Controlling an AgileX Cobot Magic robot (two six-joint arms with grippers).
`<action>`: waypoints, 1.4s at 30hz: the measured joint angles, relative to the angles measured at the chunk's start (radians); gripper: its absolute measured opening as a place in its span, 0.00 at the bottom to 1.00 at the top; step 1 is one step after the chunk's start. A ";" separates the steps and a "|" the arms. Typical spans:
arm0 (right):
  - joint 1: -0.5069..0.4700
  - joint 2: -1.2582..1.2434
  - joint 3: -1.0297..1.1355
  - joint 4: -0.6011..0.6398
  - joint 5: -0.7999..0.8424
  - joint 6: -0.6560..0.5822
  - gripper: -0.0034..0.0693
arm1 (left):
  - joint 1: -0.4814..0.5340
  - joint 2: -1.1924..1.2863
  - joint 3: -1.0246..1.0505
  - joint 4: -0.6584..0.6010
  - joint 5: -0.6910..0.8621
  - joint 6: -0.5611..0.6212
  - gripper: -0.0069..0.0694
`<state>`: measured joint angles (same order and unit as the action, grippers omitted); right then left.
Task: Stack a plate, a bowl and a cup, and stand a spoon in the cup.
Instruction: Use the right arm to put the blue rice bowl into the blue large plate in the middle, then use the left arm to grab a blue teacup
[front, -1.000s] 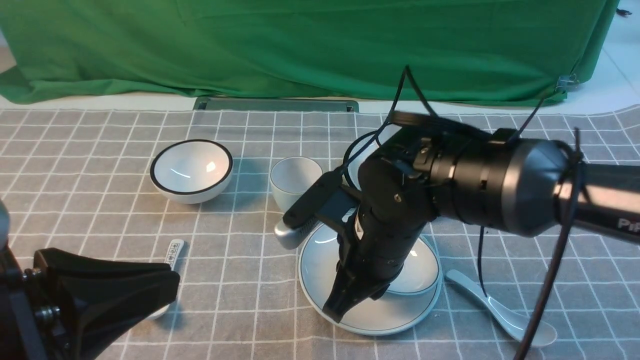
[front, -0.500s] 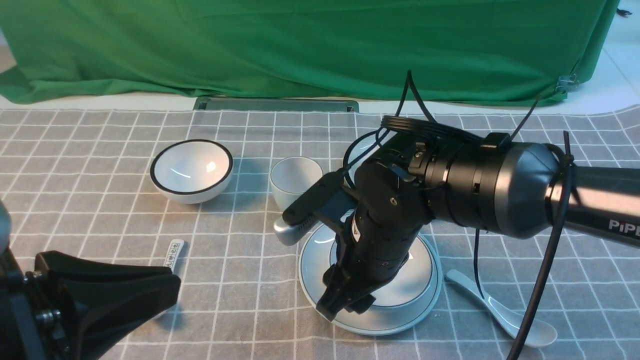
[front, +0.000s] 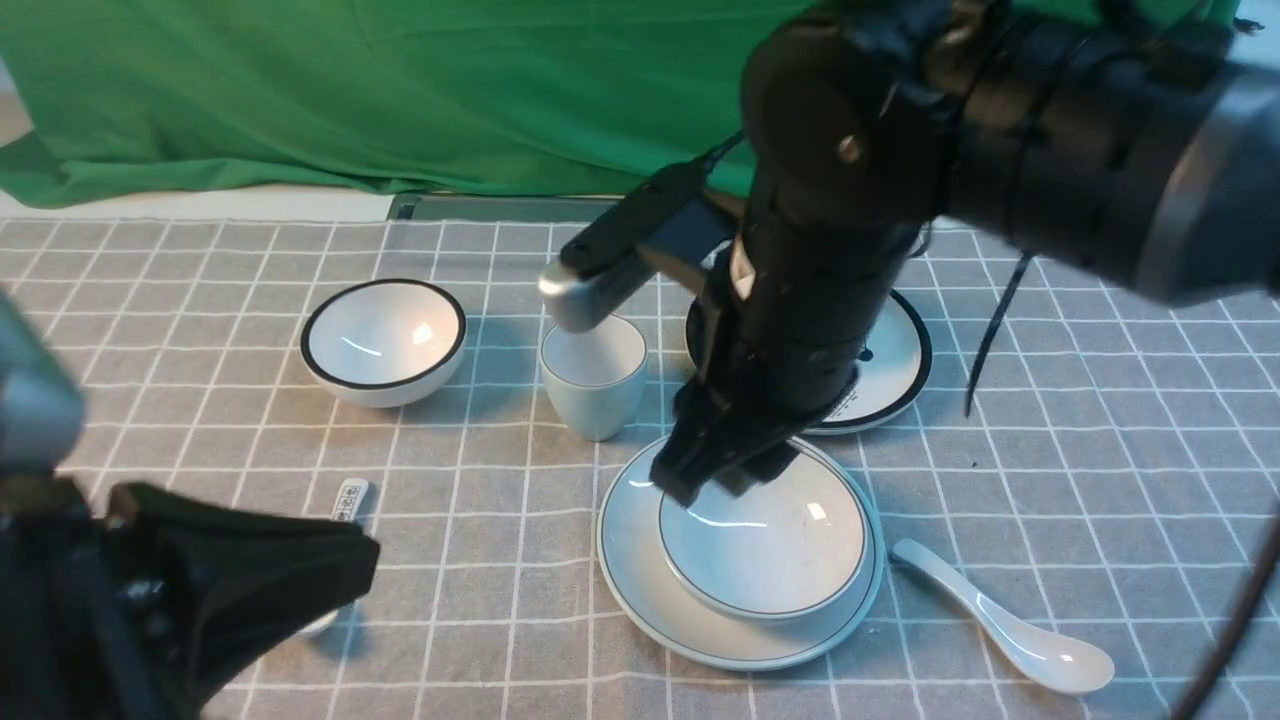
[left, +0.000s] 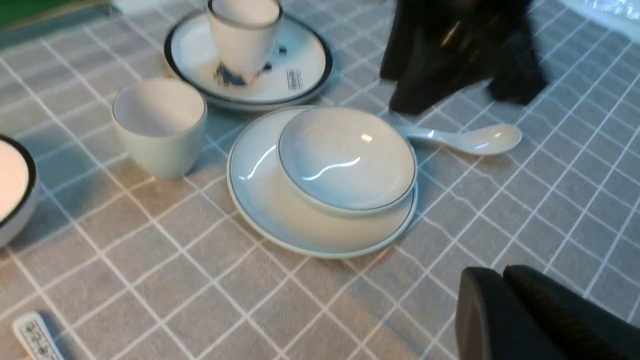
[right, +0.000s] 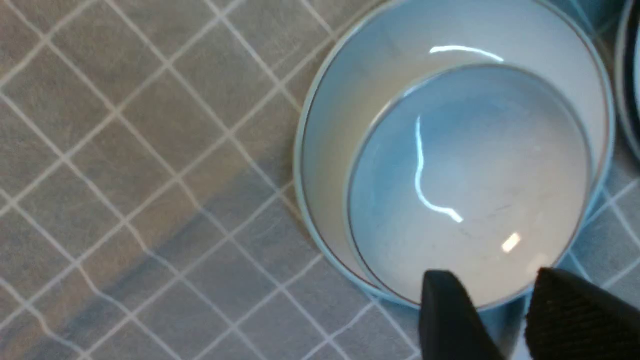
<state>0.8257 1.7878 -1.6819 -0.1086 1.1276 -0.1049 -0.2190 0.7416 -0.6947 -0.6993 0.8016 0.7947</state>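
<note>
The pale bowl (front: 765, 545) sits inside the plain plate (front: 630, 540), a little toward its right side. My right gripper (front: 715, 480) hangs above the bowl's far-left rim, open, with nothing between its fingers; the right wrist view shows the gripper (right: 495, 280) over the rim of the bowl (right: 470, 185) and the plate (right: 330, 150). The pale handleless cup (front: 593, 375) stands upright behind and left of the plate. The long white spoon (front: 1010, 635) lies on the cloth right of the plate. My left gripper (front: 370, 558) is shut and empty at the near left, also in the left wrist view (left: 500, 272).
A black-rimmed bowl (front: 383, 340) stands at the back left. A printed black-rimmed plate (front: 890, 370) lies behind the stack and carries a black-rimmed cup (left: 244, 35). A short marked spoon (front: 347, 500) lies by my left gripper. Green cloth hangs behind the table.
My right gripper has let go of the bowl, which now rests on the plate, and the arm has risen well above it. The left arm has barely shifted.
</note>
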 joint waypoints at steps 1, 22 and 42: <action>0.000 -0.025 0.008 -0.019 0.000 0.006 0.30 | 0.000 0.042 -0.027 0.005 0.007 -0.005 0.11; 0.000 -0.902 0.561 -0.089 0.002 0.209 0.18 | -0.242 1.186 -1.013 0.650 0.203 -0.305 0.28; 0.000 -0.988 0.598 -0.085 0.004 0.306 0.22 | -0.242 1.491 -1.157 0.712 0.193 -0.269 0.36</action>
<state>0.8257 0.7999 -1.0839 -0.1936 1.1316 0.2009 -0.4606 2.2324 -1.8518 0.0127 0.9944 0.5254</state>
